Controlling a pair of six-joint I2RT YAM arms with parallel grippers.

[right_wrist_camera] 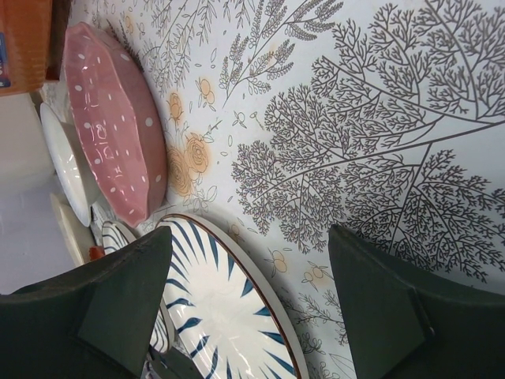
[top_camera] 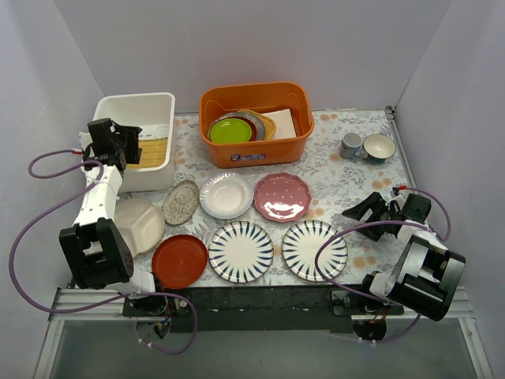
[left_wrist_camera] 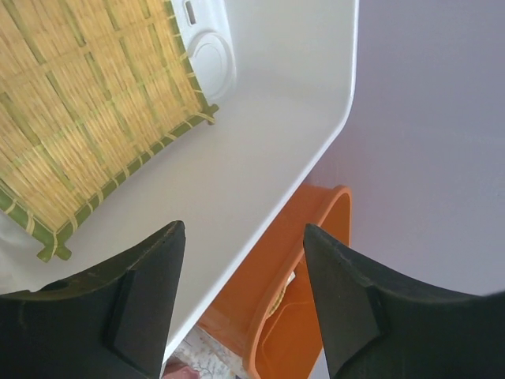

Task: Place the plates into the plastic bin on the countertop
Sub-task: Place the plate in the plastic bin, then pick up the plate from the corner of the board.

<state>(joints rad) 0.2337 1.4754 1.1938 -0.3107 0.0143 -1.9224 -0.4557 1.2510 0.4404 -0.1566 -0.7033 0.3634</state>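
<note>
Seven plates lie on the fern-print countertop [top_camera: 347,178]: speckled oval [top_camera: 181,201], plain white [top_camera: 226,195], pink scalloped [top_camera: 282,197], two blue-striped [top_camera: 241,251] [top_camera: 314,249], red-orange [top_camera: 180,260] and cream divided [top_camera: 138,225]. The white plastic bin [top_camera: 134,98] stands at the back left with a woven bamboo tray [left_wrist_camera: 87,110] inside. My left gripper [top_camera: 132,146] is open and empty over the bin [left_wrist_camera: 260,158]. My right gripper [top_camera: 359,212] is open and empty, low over the countertop just right of the right striped plate [right_wrist_camera: 229,308], with the pink plate [right_wrist_camera: 110,134] beyond.
An orange tub [top_camera: 256,118] behind the plates holds a lime-green plate [top_camera: 230,130] and other dishes. It also shows in the left wrist view [left_wrist_camera: 316,300]. Two cups [top_camera: 351,145] [top_camera: 379,148] sit at the back right. Grey walls close in the sides and back.
</note>
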